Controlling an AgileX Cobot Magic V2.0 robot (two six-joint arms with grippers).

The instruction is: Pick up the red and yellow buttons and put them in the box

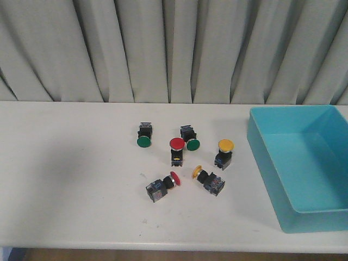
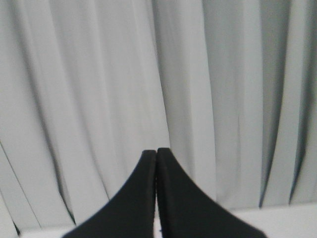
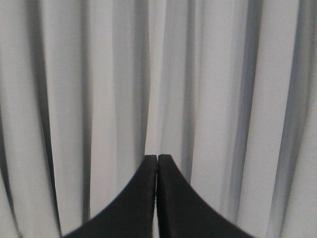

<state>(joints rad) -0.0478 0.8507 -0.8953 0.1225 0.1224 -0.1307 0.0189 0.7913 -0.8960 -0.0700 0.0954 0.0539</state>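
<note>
In the front view two red buttons lie mid-table, one point(image 1: 176, 144) upright-ish and one point(image 1: 175, 179) on its side. Two yellow buttons lie to their right, one point(image 1: 225, 145) nearer the box and one point(image 1: 197, 172) on its side. The light-blue box point(image 1: 261, 144) stands at the right and looks empty. My left gripper point(image 2: 157, 150) is shut and empty, facing the curtain. My right gripper point(image 3: 157, 156) is shut and empty, also facing the curtain. Neither gripper shows in the front view.
Two green-capped buttons point(image 1: 143, 141) point(image 1: 192, 144) lie among the red and yellow ones. A pleated grey curtain point(image 1: 163, 49) hangs behind the white table point(image 1: 65, 179). The table's front edge runs along the bottom of the front view.
</note>
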